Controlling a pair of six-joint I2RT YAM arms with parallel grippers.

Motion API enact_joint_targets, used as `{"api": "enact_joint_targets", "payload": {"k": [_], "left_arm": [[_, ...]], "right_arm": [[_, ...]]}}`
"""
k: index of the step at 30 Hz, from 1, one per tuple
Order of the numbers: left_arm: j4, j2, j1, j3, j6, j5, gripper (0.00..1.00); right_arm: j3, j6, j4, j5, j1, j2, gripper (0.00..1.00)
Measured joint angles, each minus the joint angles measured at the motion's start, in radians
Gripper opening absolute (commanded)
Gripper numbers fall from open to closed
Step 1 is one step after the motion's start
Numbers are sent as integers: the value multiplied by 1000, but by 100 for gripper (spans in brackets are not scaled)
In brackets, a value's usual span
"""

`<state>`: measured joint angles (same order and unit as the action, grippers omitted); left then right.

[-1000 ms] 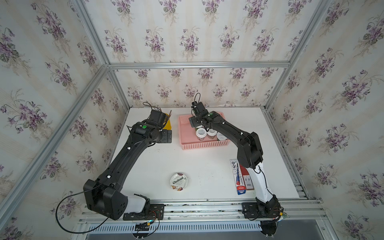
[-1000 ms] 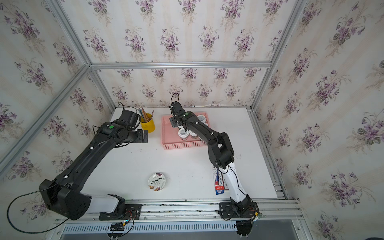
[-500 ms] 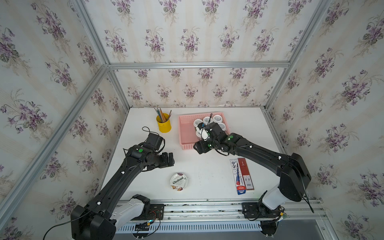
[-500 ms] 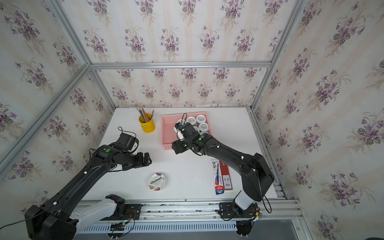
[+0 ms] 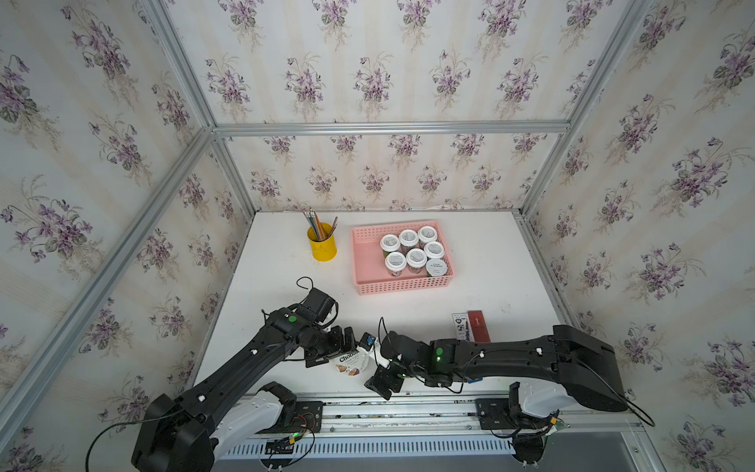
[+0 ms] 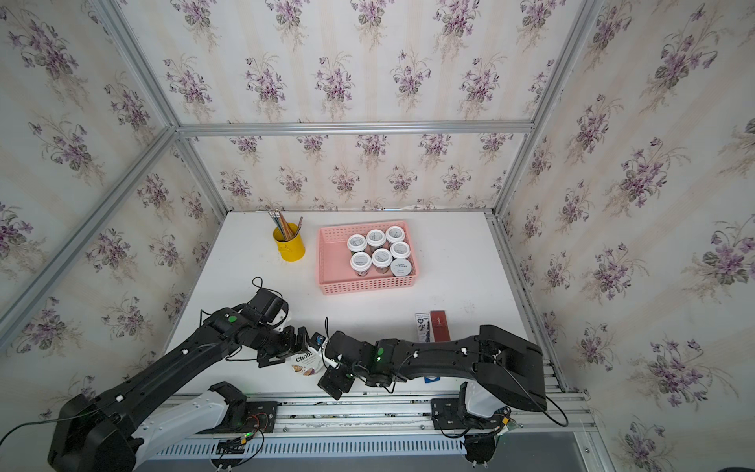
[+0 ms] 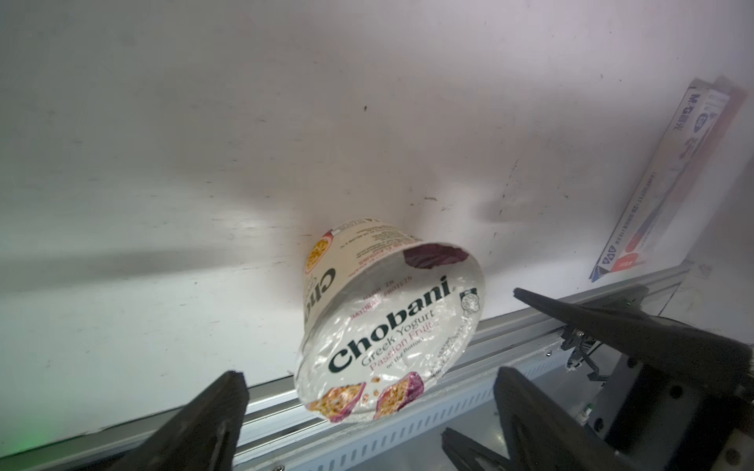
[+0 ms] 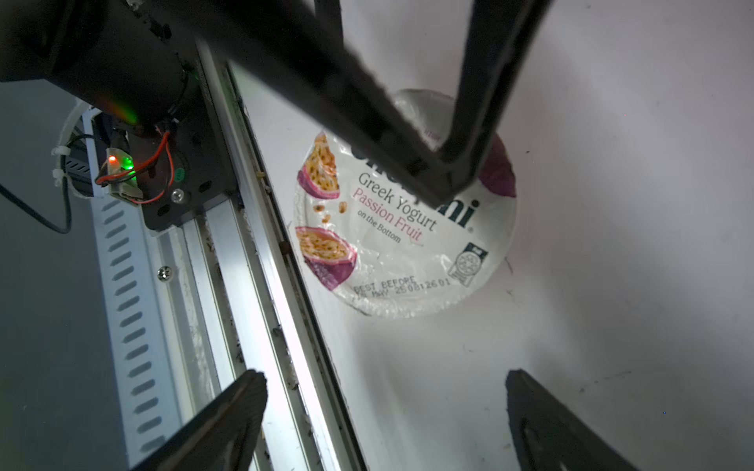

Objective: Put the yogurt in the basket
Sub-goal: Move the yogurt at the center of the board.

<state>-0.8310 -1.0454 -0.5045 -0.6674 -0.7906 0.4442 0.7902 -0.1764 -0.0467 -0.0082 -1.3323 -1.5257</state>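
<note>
The left gripper [image 7: 369,373] has its jaws spread wide and nothing clamped. Its fingers hang close over the wide white foil-lidded "Chobani" yogurt cup [image 5: 350,363]; I cannot tell whether they touch it. Facing it, the right gripper [image 8: 385,373] is spread just as wide and empty, with the cup just ahead of its fingertips rather than between them. Both black arms reach low from the front rail and meet at the cup, the right one stretched almost flat along the table's near edge. The cup stands upright on the white tabletop [image 5: 408,318] near that edge, its crinkled lid printed with passion fruit. Well apart, towards the back, the shallow pink perforated plastic basket [image 5: 402,287] holds seven small round pale-lidded cups [image 5: 416,257].
</note>
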Motion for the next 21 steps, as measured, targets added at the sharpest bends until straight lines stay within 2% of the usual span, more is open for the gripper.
{"api": "enact_joint_targets", "payload": {"k": [8,11,21], "left_arm": [[73,-38,-2,6,-23,-69,99],[104,-57,-10,-5,-12,-17,100],[139,-126,-3,-40,20,-32,89]], "right_arm": [[-8,-5,69,107,16,-78,90],[-9,-19,97,135,53,-97,89],[19,-60,146,155,161,-120,88]]}}
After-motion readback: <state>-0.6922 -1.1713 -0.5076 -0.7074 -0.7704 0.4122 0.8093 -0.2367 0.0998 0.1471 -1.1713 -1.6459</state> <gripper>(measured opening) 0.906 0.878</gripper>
